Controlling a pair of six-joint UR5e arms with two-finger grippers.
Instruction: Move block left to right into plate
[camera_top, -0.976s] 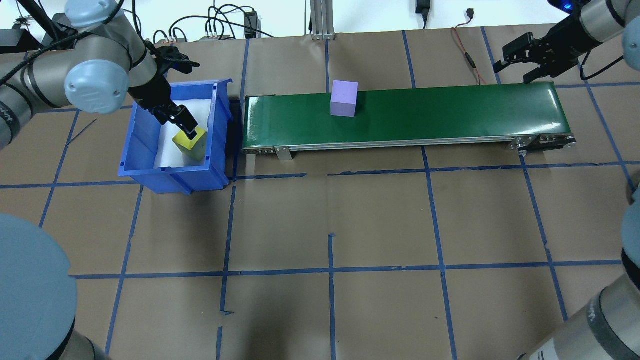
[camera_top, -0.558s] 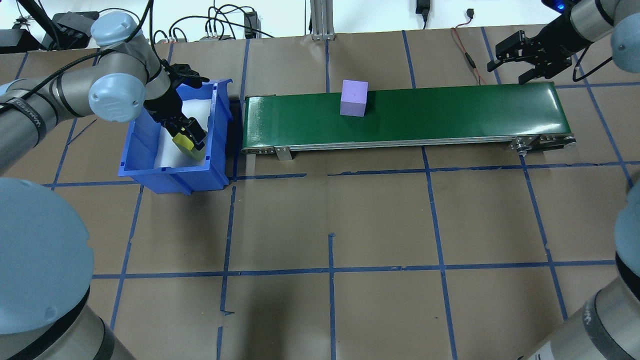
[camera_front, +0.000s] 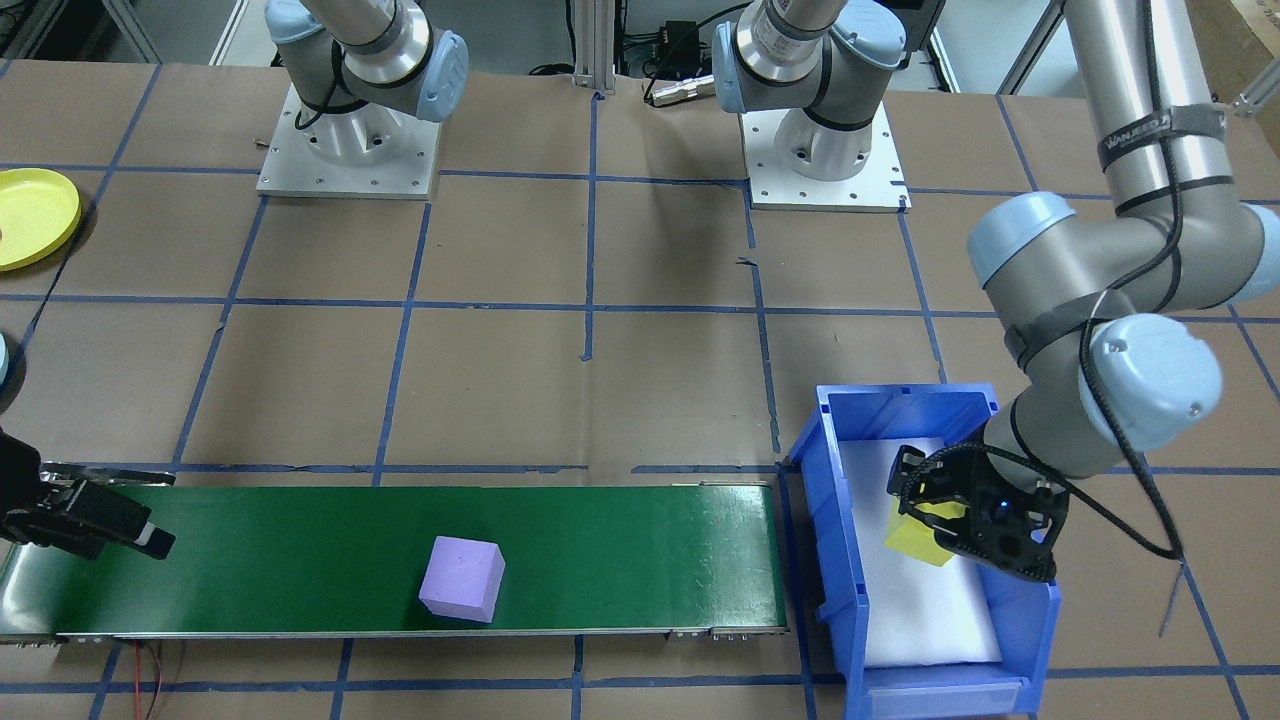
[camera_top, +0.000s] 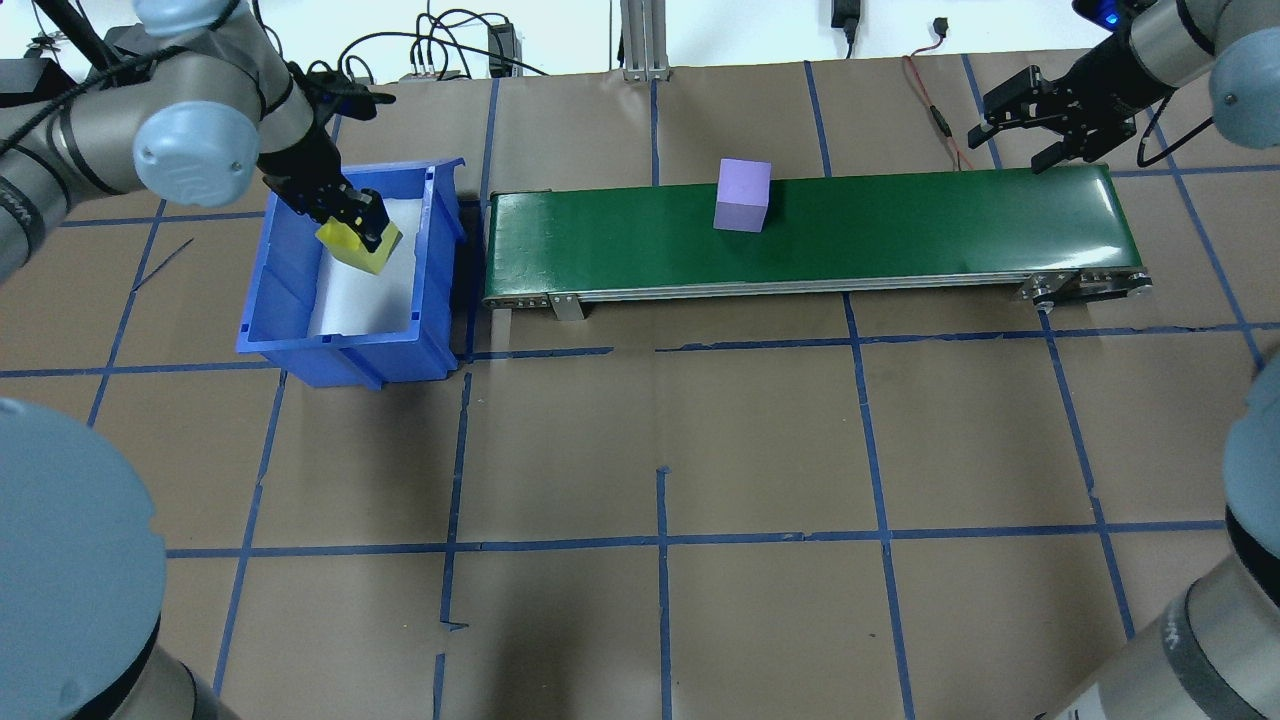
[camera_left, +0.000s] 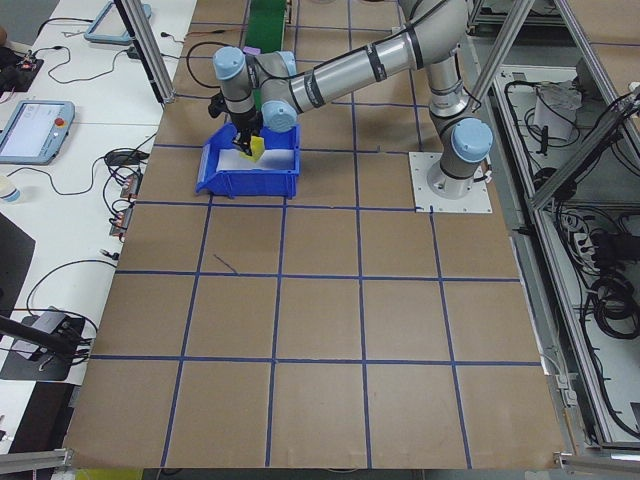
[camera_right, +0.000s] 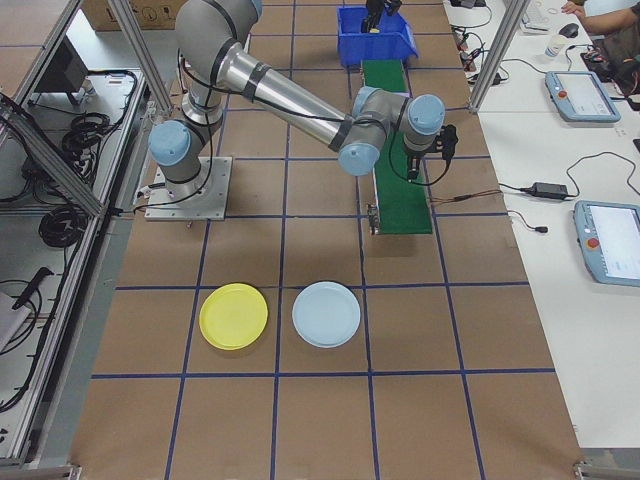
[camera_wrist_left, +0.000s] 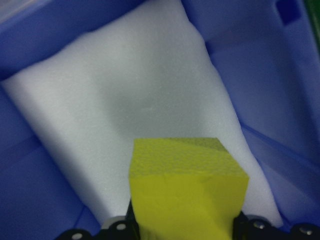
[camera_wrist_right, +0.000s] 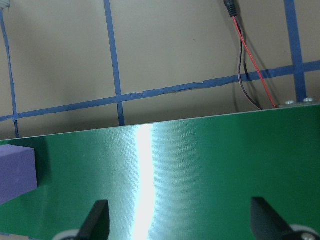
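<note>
The left gripper (camera_top: 362, 222), clamped on the yellow block (camera_top: 358, 246), had lifted it off the white foam liner (camera_top: 365, 295) of the blue bin (camera_top: 345, 350) in the space of a second, and the block hung tilted above the bin's far end. Over the same second the purple block (camera_top: 742, 195) had ridden further along the green conveyor belt (camera_top: 900, 225) toward the right gripper (camera_top: 1040, 128), which waited with fingers spread and empty above the belt's end. The yellow plate (camera_right: 233, 316) lay well apart on the table beside a pale blue plate (camera_right: 326, 314), nothing on it. By the look of things, a second block was headed for the belt while the first neared its pickup.
</note>
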